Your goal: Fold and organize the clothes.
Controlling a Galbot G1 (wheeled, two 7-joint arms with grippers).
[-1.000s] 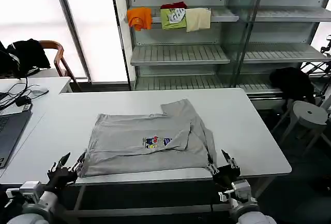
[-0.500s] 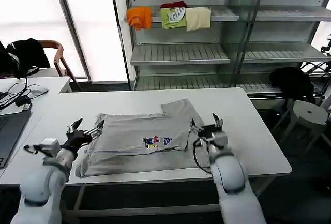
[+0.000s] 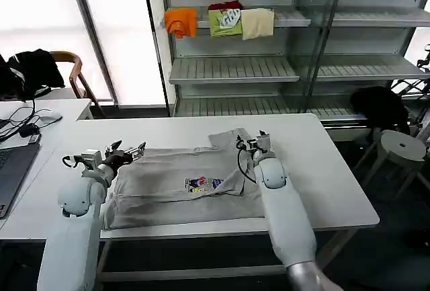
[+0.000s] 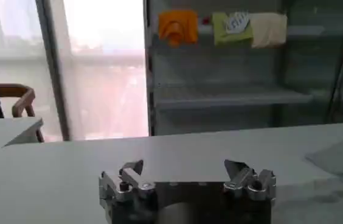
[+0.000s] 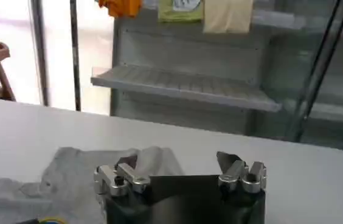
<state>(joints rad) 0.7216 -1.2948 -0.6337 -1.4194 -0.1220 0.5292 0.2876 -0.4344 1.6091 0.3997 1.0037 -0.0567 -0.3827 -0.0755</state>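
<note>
Head view: left gripper (image 3: 124, 151) and right gripper (image 3: 250, 141) spread wide above shirt (image 3: 181, 183).

Left gripper (image 4: 183, 172), fingers (image 4: 132, 168) spread, above white table (image 4: 50, 176), shelving (image 4: 244, 91) beyond.

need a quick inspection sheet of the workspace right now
surface: white table, bare around the shirt
job's things: grey shirt lying partly folded at the table's middle
clutter: nothing seen on this table
grippers: left gripper open at the shirt's far left corner; right gripper open at its far right part
cables: black cable along the right arm
surroundings: shelves holding folded clothes; laptop on a side desk
</note>
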